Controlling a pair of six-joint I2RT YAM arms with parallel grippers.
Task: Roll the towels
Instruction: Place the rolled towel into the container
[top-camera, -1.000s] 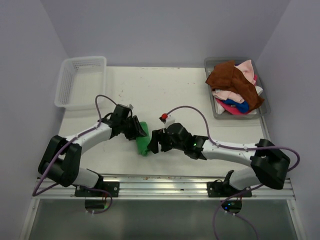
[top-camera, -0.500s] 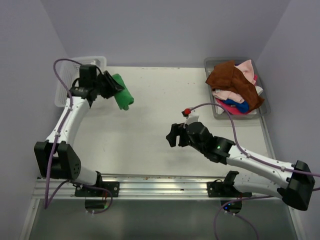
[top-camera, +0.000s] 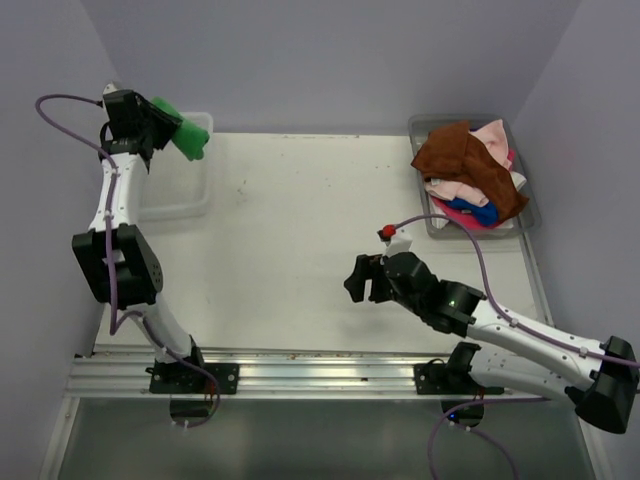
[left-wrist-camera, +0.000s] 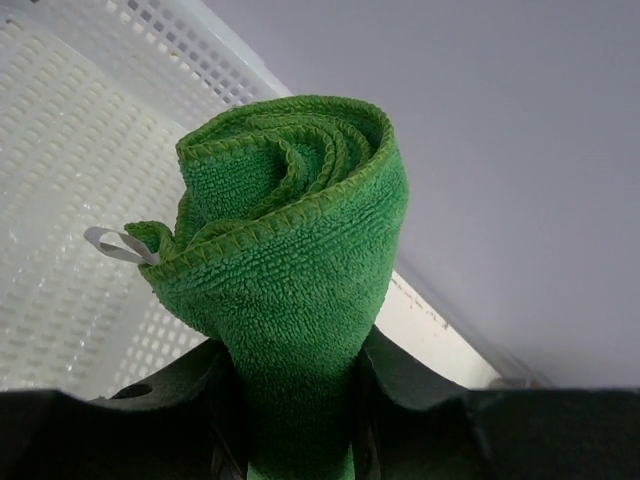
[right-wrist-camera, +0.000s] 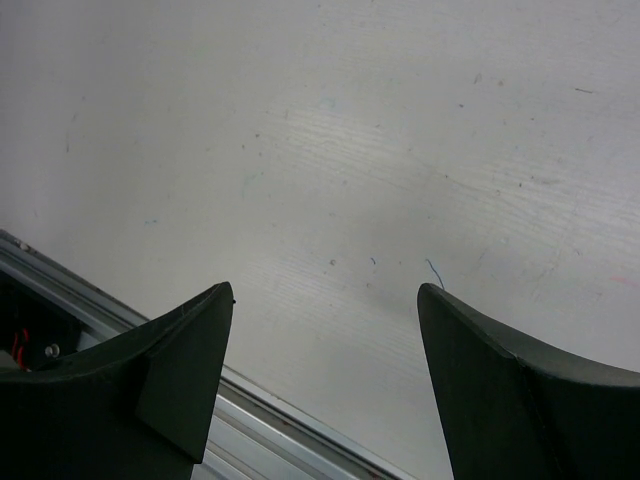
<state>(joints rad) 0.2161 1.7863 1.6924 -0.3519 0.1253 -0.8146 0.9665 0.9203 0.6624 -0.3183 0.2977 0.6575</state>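
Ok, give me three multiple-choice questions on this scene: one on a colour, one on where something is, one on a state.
1. Which colour is the top towel in the clear grey plastic tray? A) white B) rust brown C) green
2. Where is the rolled green terry towel? A) in that tray B) flat on the table C) held over the white mesh plastic basket
3. What state is the right gripper in? A) open, empty B) shut on a towel C) shut, empty
Answers: B, rust brown cloth lies uppermost; C, the left gripper clamps it above the basket; A, its fingers stand apart with nothing between.
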